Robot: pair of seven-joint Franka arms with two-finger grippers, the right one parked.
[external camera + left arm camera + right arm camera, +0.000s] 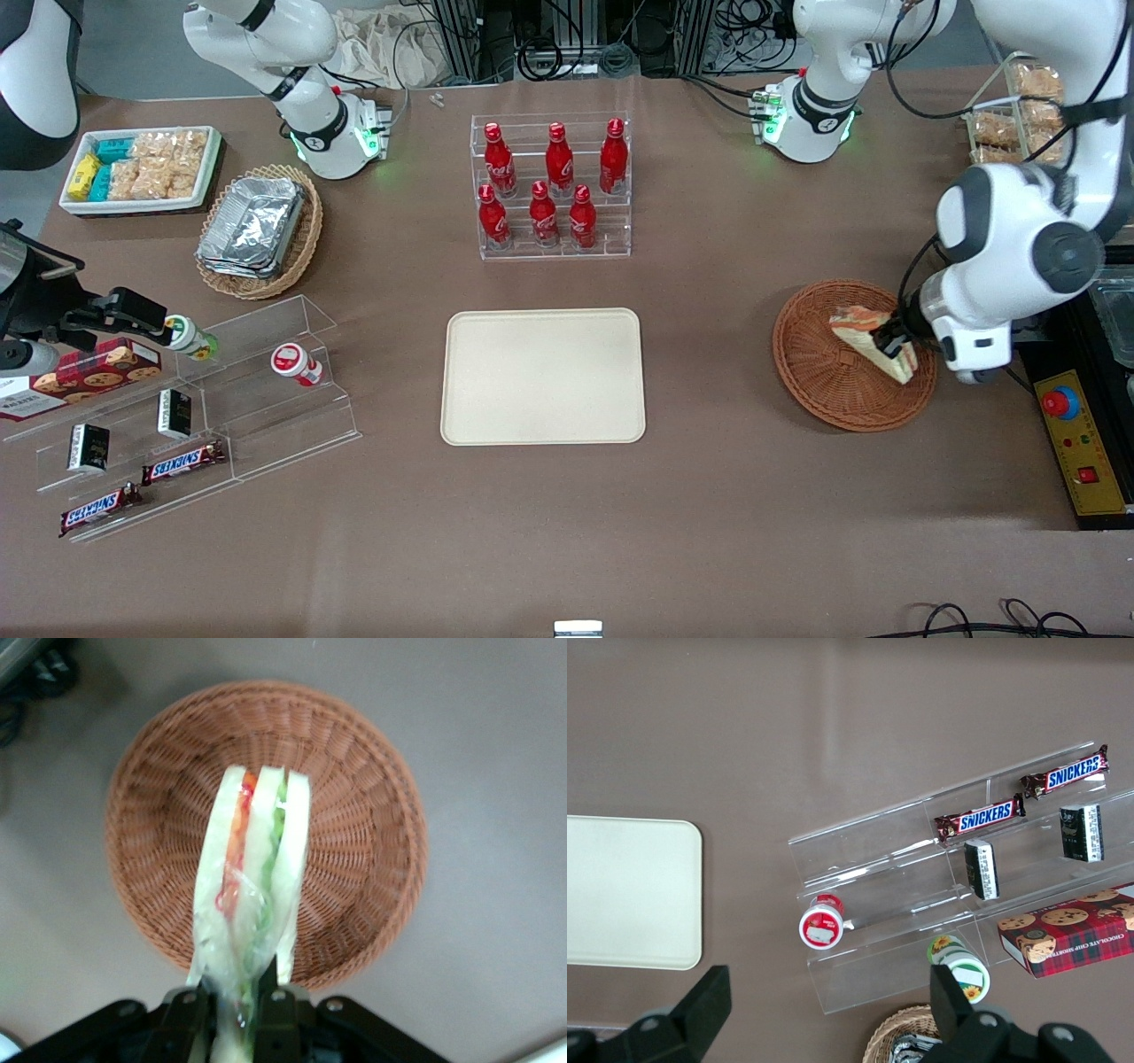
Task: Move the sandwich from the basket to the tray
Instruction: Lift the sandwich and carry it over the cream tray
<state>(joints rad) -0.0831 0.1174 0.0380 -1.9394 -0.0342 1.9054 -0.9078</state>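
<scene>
My left gripper (893, 344) is shut on the sandwich (873, 340), a clear-wrapped wedge of white bread with orange and green filling. It holds the sandwich above the round reddish-brown wicker basket (819, 372), toward the working arm's end of the table. In the left wrist view the sandwich (252, 877) hangs between the black fingers (279, 1005), lifted over the basket (354, 797), which holds nothing else. The cream-beige tray (542, 376) lies bare at the table's middle; its corner shows in the right wrist view (629, 890).
A clear rack of red bottles (551, 188) stands farther from the front camera than the tray. A tan wicker basket with foil containers (259, 229), a white bin of snacks (142, 168) and clear snack shelves (190, 416) lie toward the parked arm's end. A control box (1083, 447) sits beside the basket.
</scene>
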